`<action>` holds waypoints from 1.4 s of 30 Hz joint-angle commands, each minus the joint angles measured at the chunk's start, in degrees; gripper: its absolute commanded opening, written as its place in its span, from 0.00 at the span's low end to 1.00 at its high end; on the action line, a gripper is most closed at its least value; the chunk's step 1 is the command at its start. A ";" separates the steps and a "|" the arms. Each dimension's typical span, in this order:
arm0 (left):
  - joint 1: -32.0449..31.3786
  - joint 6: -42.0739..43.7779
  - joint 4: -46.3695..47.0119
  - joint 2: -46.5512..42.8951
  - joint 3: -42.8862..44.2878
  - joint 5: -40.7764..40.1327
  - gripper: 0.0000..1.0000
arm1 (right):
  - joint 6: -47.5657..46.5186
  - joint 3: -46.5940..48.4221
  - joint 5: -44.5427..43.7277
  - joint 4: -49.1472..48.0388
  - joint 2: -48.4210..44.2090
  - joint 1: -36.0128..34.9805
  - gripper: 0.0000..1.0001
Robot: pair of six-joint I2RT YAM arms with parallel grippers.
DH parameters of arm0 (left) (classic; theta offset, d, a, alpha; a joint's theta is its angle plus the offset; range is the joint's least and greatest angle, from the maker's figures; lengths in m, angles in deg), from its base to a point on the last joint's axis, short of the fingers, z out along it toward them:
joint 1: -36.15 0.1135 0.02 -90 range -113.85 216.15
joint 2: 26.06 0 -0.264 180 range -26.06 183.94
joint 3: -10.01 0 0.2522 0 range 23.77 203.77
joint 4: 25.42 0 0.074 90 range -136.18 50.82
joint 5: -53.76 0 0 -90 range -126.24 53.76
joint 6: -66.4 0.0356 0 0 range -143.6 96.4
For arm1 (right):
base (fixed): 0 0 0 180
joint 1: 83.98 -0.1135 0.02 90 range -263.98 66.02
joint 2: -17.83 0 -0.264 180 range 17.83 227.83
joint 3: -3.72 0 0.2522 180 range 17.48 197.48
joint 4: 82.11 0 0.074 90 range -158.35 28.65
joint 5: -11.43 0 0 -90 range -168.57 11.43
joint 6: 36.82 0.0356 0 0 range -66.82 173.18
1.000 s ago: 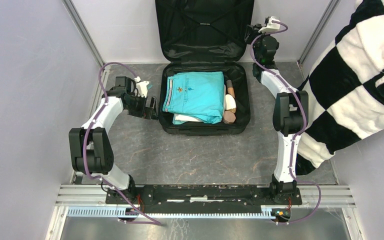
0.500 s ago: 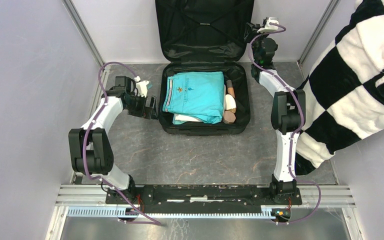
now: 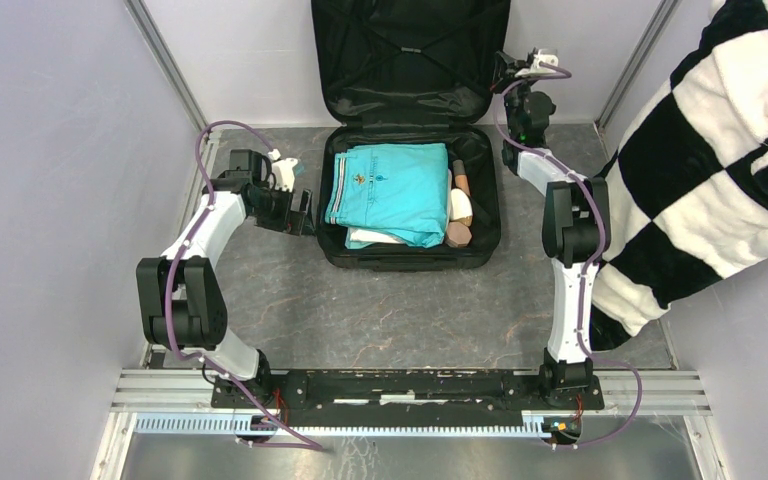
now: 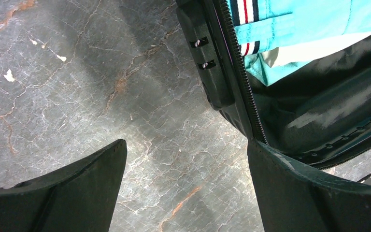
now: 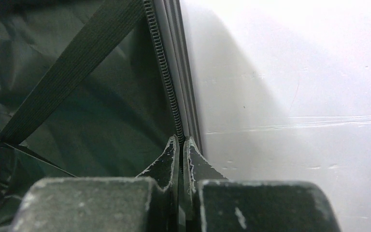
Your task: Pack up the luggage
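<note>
Right arm first: it has barely shifted since a second ago, and its right end effector (image 3: 508,70) has gone from partly parted to pressed together. It sits high at the right edge of the raised lid. In the wrist view the right end effector (image 5: 180,142) shows two scuffed fingers (image 5: 162,162) closed to a hairline, their tips right at the lid's zipper teeth, where the black lining meets the pale wall behind. Whether any sliver of that rim is caught between them I cannot tell. A black strap crosses the lining diagonally.

Left arm has not shifted. Its left end effector (image 3: 303,212) hangs low just beside the case's left wall, spread wide. From its wrist, the left end effector (image 4: 186,145) frames bare marbled surface (image 4: 77,72), with the right-hand finger close to the case's corner but apart from it.

The luggage (image 3: 405,262) lies open at the far middle of the gray veined surface (image 3: 390,320) – base flat, lid standing upright against the back wall. Inside the base a folded teal garment (image 3: 390,190) lies on top of something white, with brown and cream items tucked along the right side. The left wrist view catches the luggage (image 4: 212,72) side wall and the teal garment (image 4: 290,24) with its striped trim.

A black-and-white checkered cloth (image 3: 720,130) fills the right edge of the overhead view.
</note>
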 commanded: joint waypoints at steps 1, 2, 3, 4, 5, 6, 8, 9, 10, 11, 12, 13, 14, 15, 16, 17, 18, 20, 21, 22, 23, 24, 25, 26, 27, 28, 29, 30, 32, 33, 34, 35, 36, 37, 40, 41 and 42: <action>-0.05 -2.20 1.63 -1.84 1.13 -0.65 1.00 | 2.32 -9.12 5.33 -10.94 -9.17 -0.35 0.00; -0.04 -2.51 1.92 -2.00 1.00 -1.03 1.00 | 2.29 -11.96 5.79 -12.16 -10.97 -0.51 0.00; -0.04 -2.90 2.13 -2.19 0.83 -1.42 1.00 | 2.29 -14.84 6.07 -13.36 -12.66 -0.50 0.00; -0.04 -3.24 2.32 -2.42 0.77 -1.59 1.00 | 2.29 -17.35 6.37 -14.63 -14.08 -0.61 0.00; 0.04 -3.68 2.38 -2.72 0.77 -1.83 1.00 | 2.33 -20.18 6.67 -16.01 -15.67 -0.59 0.00; 0.13 -4.10 2.41 -3.00 0.77 -1.90 1.00 | 2.52 -23.13 6.76 -16.82 -17.39 -0.66 0.00; 0.37 -4.90 2.65 -3.77 0.65 -2.47 1.00 | 3.01 -29.45 6.31 -18.01 -20.79 -0.67 0.00; 0.40 -5.16 2.77 -4.19 0.60 -2.88 1.00 | 3.28 -32.61 6.05 -18.85 -22.43 -0.75 0.00; 0.40 -5.61 2.82 -4.56 0.45 -3.38 1.00 | 3.73 -36.60 5.65 -19.84 -24.37 -0.77 0.00; 0.40 -6.04 2.75 -5.01 0.30 -3.88 1.00 | 4.02 -40.02 5.47 -20.74 -26.20 -0.81 0.00; 0.40 -6.24 2.79 -5.67 0.06 -4.35 1.00 | 4.51 -43.70 5.08 -20.80 -28.30 -0.88 0.00; 0.40 -6.42 2.80 -6.23 -0.24 -4.84 1.00 | 5.23 -46.73 4.53 -20.08 -30.15 -0.90 0.00; 1.70 -6.44 2.83 -6.80 -0.52 -5.34 1.00 | 6.38 -50.10 3.77 -18.98 -32.33 -0.97 0.00; 2.30 -6.50 2.78 -7.40 -0.86 -5.81 1.00 | 7.43 -52.77 3.11 -17.21 -34.73 -1.06 0.04; 2.62 -6.47 2.80 -7.90 -1.19 -6.19 1.00 | 8.48 -55.68 1.59 -13.94 -36.63 -1.11 0.07; 2.94 -6.38 2.83 -8.47 -1.47 -6.46 1.00 | 10.07 -57.68 -1.11 -9.35 -39.05 -1.36 0.08; 3.18 -6.38 2.75 -8.90 -1.65 -6.70 1.00 | 11.02 -58.59 -2.85 -2.76 -41.18 -1.34 0.12; 3.31 -6.19 2.34 -9.57 -1.99 -6.64 1.00 | 10.86 -60.51 -4.54 5.99 -45.14 -1.80 0.21; 3.37 -6.13 2.24 -9.81 -2.22 -6.61 1.00 | 10.92 -62.05 -5.78 8.53 -47.15 -2.01 0.23; 3.39 -6.11 2.24 -10.14 -2.63 -6.56 1.00 | 11.52 -63.52 -7.04 10.71 -48.83 -2.06 0.25; 3.39 -6.08 2.28 -10.41 -2.96 -6.46 1.00 | 12.01 -65.12 -9.14 12.76 -50.71 -2.11 0.29; 3.40 -6.05 2.30 -10.53 -3.27 -6.48 1.00 | 12.82 -66.09 -10.88 14.93 -52.67 -2.04 0.35; 3.39 -6.01 2.29 -10.58 -3.54 -6.52 1.00 | 12.69 -66.81 -11.41 16.98 -53.61 -2.09 0.39; 3.37 -5.94 2.30 -10.58 -3.74 -6.54 1.00 | 12.48 -66.85 -11.97 19.51 -54.35 -2.17 0.42; 3.41 -6.04 2.37 -10.58 -3.92 -6.64 1.00 | 12.67 -66.30 -12.89 23.65 -54.69 -2.15 0.45; 3.39 -6.10 2.43 -10.52 -4.05 -6.69 1.00 | 12.91 -65.42 -14.91 28.03 -54.84 -2.40 0.45; 3.39 -6.29 2.45 -10.50 -4.06 -6.68 1.00 | 13.44 -64.47 -18.32 34.37 -54.89 -2.89 0.45; 3.39 -6.39 2.47 -10.50 -4.01 -6.61 1.00 | 14.32 -63.56 -21.20 39.41 -54.89 -3.31 0.46; 3.39 -6.46 2.42 -10.70 -3.98 -6.10 1.00 | 16.15 -64.34 -24.53 42.05 -54.82 -3.37 0.46; 3.39 -6.48 2.47 -10.94 -4.02 -5.65 1.00 | 16.17 -65.12 -24.60 41.34 -54.69 -3.34 0.46; 3.37 -6.43 2.39 -11.06 -4.06 -5.40 1.00 | 16.32 -65.08 -24.58 41.29 -54.45 -3.37 0.45; 3.39 -6.32 2.39 -11.15 -4.13 -5.36 1.00 | 16.35 -64.57 -24.30 41.49 -54.03 -3.37 0.45; 3.42 -6.21 2.19 -11.19 -4.15 -5.53 1.00 | 16.36 -63.61 -23.76 41.73 -53.22 -3.43 0.44; 3.40 -6.05 2.00 -11.24 -4.15 -5.64 1.00 | 16.28 -62.54 -23.23 42.27 -52.33 -3.38 0.43; 3.40 -5.59 1.59 -11.58 -4.37 -6.24 1.00 | 15.72 -57.91 -20.28 45.31 -48.08 -3.36 0.41; 3.41 -5.51 1.60 -11.86 -4.53 -6.12 1.00 | 15.40 -56.34 -18.53 46.11 -46.07 -3.34 0.40; 3.40 -5.43 1.60 -12.08 -4.73 -5.92 1.00 | 15.12 -54.67 -15.60 46.83 -44.10 -3.34 0.40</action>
